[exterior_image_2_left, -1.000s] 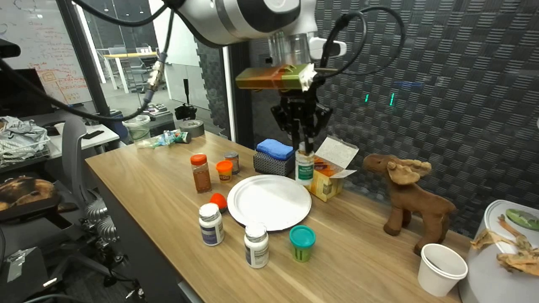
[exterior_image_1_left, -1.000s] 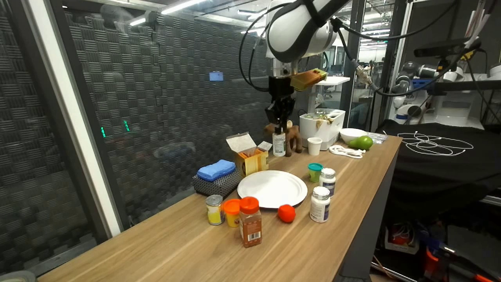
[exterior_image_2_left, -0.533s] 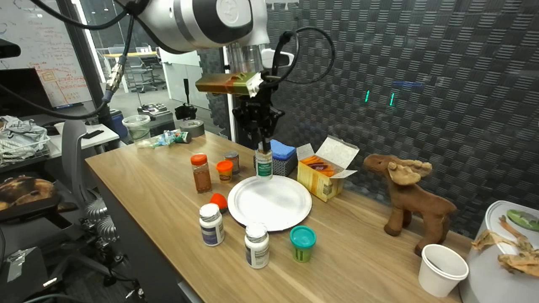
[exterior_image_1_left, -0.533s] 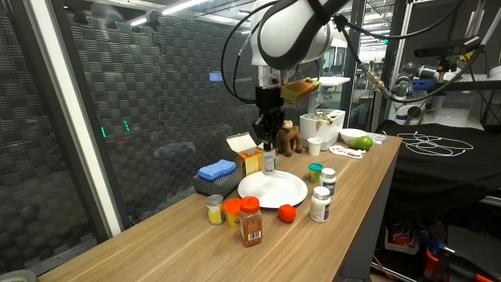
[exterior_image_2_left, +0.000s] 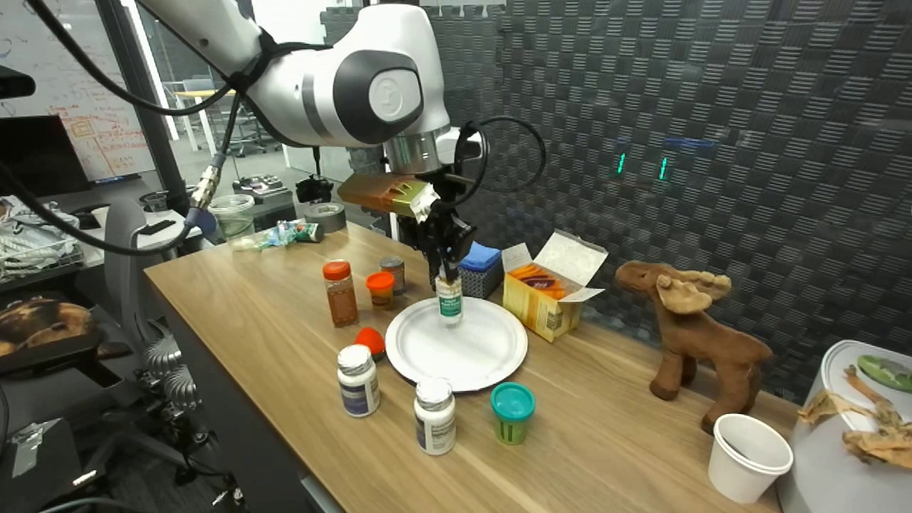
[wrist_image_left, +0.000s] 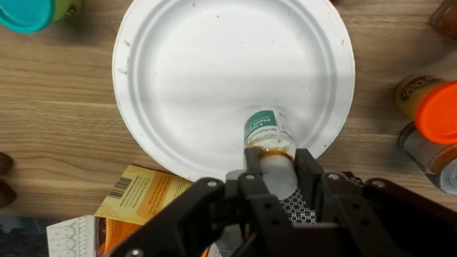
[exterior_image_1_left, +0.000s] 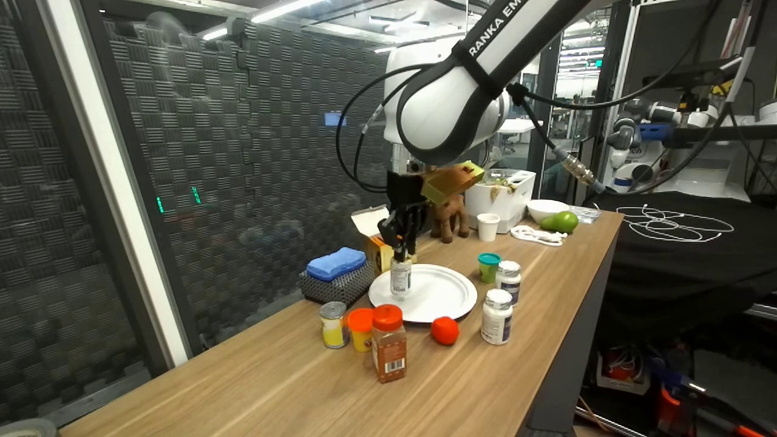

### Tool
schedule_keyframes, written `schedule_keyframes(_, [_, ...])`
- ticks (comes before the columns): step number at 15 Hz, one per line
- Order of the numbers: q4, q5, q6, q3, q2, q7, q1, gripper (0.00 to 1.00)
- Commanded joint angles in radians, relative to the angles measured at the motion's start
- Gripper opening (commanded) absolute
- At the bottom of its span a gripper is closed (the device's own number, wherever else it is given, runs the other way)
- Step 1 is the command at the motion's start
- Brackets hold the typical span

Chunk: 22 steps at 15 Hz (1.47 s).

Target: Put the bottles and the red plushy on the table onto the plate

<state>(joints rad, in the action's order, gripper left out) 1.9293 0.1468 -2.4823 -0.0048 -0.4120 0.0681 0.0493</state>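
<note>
Jaws clamp a white green-labelled bottle [wrist_image_left: 270, 142] within the rim of a round white plate [wrist_image_left: 228, 57], wrist view. Unplaced outside it, in an exterior view: two white bottles [exterior_image_2_left: 358, 381], brown red-capped bottle [exterior_image_2_left: 340, 298], red rounded plushy [exterior_image_2_left: 369, 338].

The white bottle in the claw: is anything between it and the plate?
Nothing visible. In the wrist view the gripper holds the white bottle over the plate, with only bare plate around its base; whether the base touches, I can't tell. The yellow box stands beside the plate, not under the bottle.
</note>
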Motion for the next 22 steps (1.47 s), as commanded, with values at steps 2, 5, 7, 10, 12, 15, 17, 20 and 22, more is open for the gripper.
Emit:
schedule_keyframes(2, [-0.01, 0.011, -0.073, -0.032, -0.032, 0.031, 0.007, 0.12])
schedule_keyframes(5, [-0.005, 0.005, -0.089, -0.044, -0.033, 0.031, 0.005, 0.19])
schedule_keyframes(7, [0.002, -0.007, -0.078, -0.042, -0.018, 0.024, -0.001, 0.57])
schedule_keyframes(10, [0.028, -0.039, -0.057, -0.037, 0.048, 0.022, -0.02, 0.78])
schedule_keyframes(12, [0.052, -0.056, -0.048, -0.047, 0.105, 0.031, -0.034, 0.94])
schedule_keyframes(15, [0.102, -0.035, -0.054, -0.092, 0.182, 0.071, -0.056, 1.0])
schedule_keyframes(17, [0.142, -0.005, -0.057, -0.134, 0.214, 0.113, -0.071, 1.0])
schedule_keyframes(20, [0.208, 0.067, -0.054, -0.197, 0.23, 0.194, -0.095, 1.0])
schedule_keyframes(22, [0.245, 0.098, -0.061, -0.224, 0.219, 0.232, -0.111, 1.0])
